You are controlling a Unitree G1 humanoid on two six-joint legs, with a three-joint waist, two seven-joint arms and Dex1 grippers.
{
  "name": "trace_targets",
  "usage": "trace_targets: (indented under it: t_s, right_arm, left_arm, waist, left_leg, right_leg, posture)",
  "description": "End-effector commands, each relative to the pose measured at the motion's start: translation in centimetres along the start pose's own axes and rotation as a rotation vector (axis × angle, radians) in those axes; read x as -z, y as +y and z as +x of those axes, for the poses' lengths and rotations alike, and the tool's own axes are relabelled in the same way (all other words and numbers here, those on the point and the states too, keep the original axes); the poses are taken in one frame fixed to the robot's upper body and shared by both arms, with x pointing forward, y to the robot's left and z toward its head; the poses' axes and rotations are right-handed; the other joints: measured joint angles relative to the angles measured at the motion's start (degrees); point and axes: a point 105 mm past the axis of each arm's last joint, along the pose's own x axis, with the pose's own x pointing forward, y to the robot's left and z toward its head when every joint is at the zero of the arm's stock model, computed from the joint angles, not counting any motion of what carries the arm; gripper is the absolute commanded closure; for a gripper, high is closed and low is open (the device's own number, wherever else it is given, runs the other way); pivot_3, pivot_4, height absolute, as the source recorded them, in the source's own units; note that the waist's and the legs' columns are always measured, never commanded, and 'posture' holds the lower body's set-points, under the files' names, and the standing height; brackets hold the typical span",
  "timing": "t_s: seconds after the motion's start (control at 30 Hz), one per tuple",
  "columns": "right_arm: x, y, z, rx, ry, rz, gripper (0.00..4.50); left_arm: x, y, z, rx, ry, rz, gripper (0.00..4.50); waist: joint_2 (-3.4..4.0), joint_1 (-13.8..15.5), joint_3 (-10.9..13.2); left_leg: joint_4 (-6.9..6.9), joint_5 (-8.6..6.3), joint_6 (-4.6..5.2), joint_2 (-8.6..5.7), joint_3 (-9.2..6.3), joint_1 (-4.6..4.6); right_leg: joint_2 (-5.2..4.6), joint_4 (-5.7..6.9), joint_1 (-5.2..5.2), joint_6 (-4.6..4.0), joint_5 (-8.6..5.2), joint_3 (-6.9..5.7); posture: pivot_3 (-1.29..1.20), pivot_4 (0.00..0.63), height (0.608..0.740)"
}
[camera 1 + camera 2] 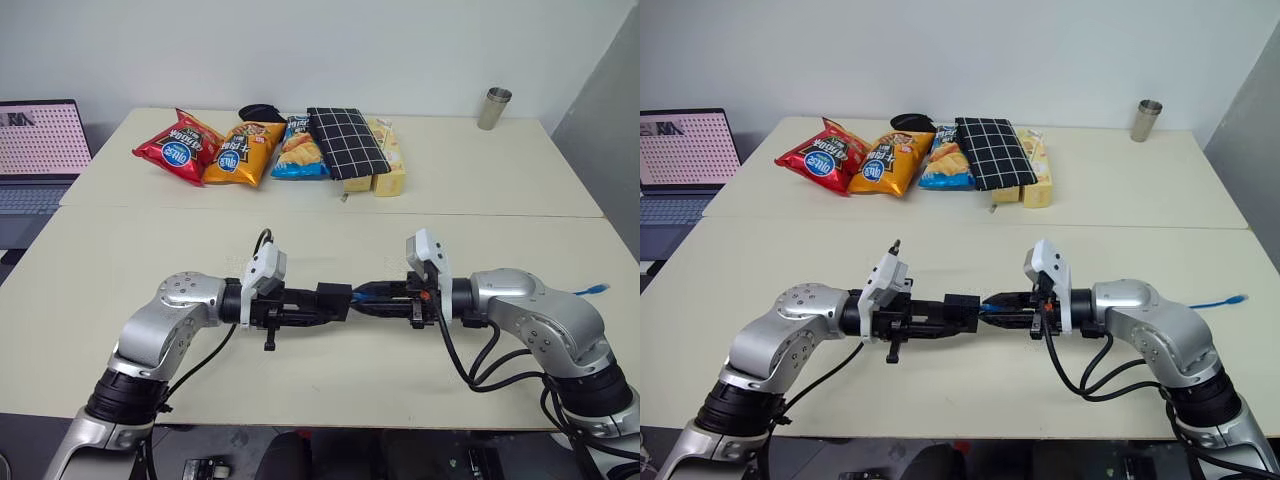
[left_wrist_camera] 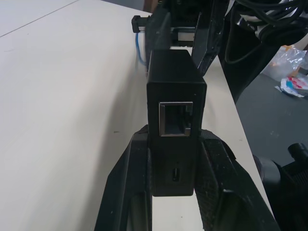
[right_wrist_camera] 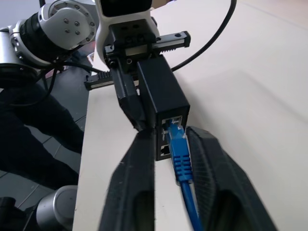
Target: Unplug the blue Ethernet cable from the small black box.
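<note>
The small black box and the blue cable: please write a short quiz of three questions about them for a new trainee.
1. True or false: the left gripper holds the small black box above the table.
2. The plug of the blue Ethernet cable is: A) in a port of the box; B) lying loose on the table; C) under the checked pouch.
3. Fill in: the right gripper has its fingers on either side of the cable's ____.

Key: 1 true; 2 A; 3 plug.

A pale table carries three chip bags, a checked pouch and a metal cup.
</note>
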Motion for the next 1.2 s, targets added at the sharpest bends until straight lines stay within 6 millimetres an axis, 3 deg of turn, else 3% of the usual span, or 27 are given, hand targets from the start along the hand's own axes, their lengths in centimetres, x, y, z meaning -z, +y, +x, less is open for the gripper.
trace_targets:
  t_s: [0.03,0.4,0.63,0.77,0.97,1.07,1.13,1.2]
  right_arm:
    - [-1.0,0.1,-0.1,-0.021,0.000,-0.042,4.41]
    - [-1.0,-0.1,-0.3,-0.043,0.028,-0.048,4.42]
    - [1.3,-2.5,-3.3,0.096,0.102,0.002,4.42]
    - [2.1,-4.5,-4.9,0.231,0.104,-0.007,4.42]
    - [1.5,-12.0,-7.4,0.755,0.099,-0.166,4.42]
    - [1.7,-14.3,-8.8,0.923,0.101,-0.177,4.42]
    - [1.9,-14.7,-8.9,0.947,0.103,-0.177,3.72]
    - [1.7,-14.7,-8.8,0.939,0.092,-0.179,3.35]
  left_arm:
    - [-0.6,-0.8,0.2,0.045,-0.004,0.052,3.72]
    - [-0.4,-1.6,0.2,0.090,-0.006,0.064,3.72]
    - [0.8,-0.6,-1.1,-0.013,0.017,0.058,3.72]
    - [1.3,-0.1,-2.1,-0.080,0.024,0.047,3.72]
    - [1.2,1.2,-2.6,-0.180,0.010,0.039,3.72]
    - [1.0,1.7,-2.4,-0.208,0.002,0.049,3.72]
    - [0.7,2.2,-2.3,-0.236,-0.007,0.059,3.72]
    - [0.5,3.0,-2.4,-0.283,-0.014,0.071,3.72]
  waist:
    - [0.00,0.01,0.00]
    - [0.00,0.00,0.00]
    - [0.00,0.11,0.00]
    - [0.00,0.05,0.00]
    - [0.01,-0.07,0.01]
    - [0.01,0.00,0.01]
    - [0.01,0.13,0.01]
    - [0.01,0.08,0.01]
  left_leg:
    - [0.00,-0.02,0.04,0.00,0.00,0.00]
    - [0.00,-0.07,0.13,0.00,-0.02,-0.01]
    - [0.00,-0.08,0.15,0.00,-0.02,-0.01]
    - [-0.01,-0.09,0.16,0.00,-0.01,0.00]
    - [-0.03,-0.08,0.14,0.01,0.03,0.00]
    - [-0.03,-0.01,0.02,-0.01,0.11,-0.07]
    - [-0.03,0.03,-0.05,0.00,0.12,-0.09]
    - [-0.04,0.03,-0.05,0.01,0.15,-0.12]
  right_leg:
    - [0.00,0.00,0.00,0.00,0.00,-0.01]
    - [0.00,-0.01,0.00,0.00,0.00,-0.02]
    - [-0.01,-0.04,0.03,0.00,0.00,-0.03]
    - [-0.02,-0.02,0.00,0.00,0.00,-0.02]
    - [-0.01,0.00,-0.03,0.00,0.00,0.01]
    - [-0.02,0.02,-0.16,0.00,0.00,0.08]
    - [-0.02,0.02,-0.17,0.00,0.00,0.07]
    - [-0.03,0.00,-0.18,0.00,0.00,0.08]
  posture:
    - [0.00,0.150,0.740]
    - [0.00,0.150,0.740]
    - [0.00,0.150,0.740]
    - [0.00,0.150,0.740]
    - [0.00,0.150,0.740]
    - [0.00,0.150,0.740]
    - [0.00,0.150,0.740]
    - [0.00,0.150,0.740]
